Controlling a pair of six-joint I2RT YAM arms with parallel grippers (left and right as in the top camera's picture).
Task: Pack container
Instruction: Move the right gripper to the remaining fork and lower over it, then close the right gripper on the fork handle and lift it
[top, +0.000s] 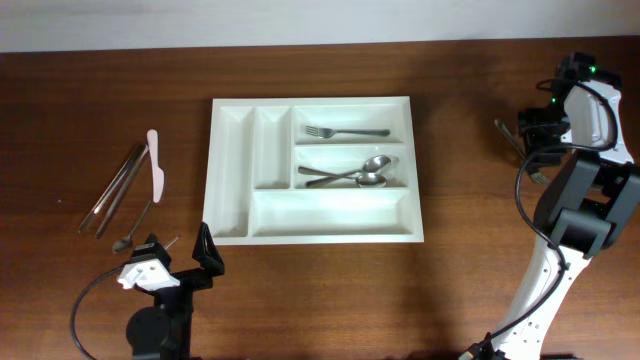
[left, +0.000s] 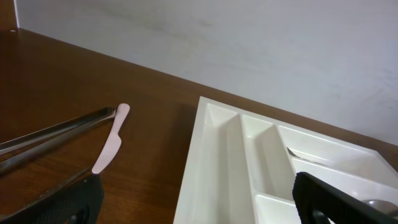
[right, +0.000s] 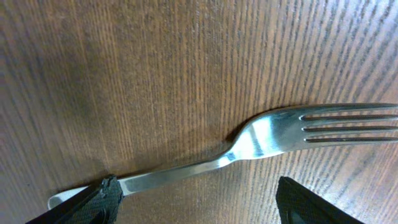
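Note:
The white cutlery tray (top: 330, 213) lies in the middle of the table. Its top right compartment holds a fork (top: 345, 131), and the one below holds two spoons (top: 357, 174). The other compartments are bare. My left gripper (top: 178, 248) is open and empty, just in front of the tray's front left corner (left: 217, 162). My right gripper (top: 528, 140) is open at the far right, low over a silver fork (right: 261, 140) lying flat on the wood. The fork lies lengthwise from finger to finger, and the left finger is at the handle's end.
Left of the tray lie a pink plastic knife (top: 155, 166), which also shows in the left wrist view (left: 111, 146), long metal tongs (top: 115, 187) and a small spoon (top: 136, 226). The right arm's base stands at the table's right front.

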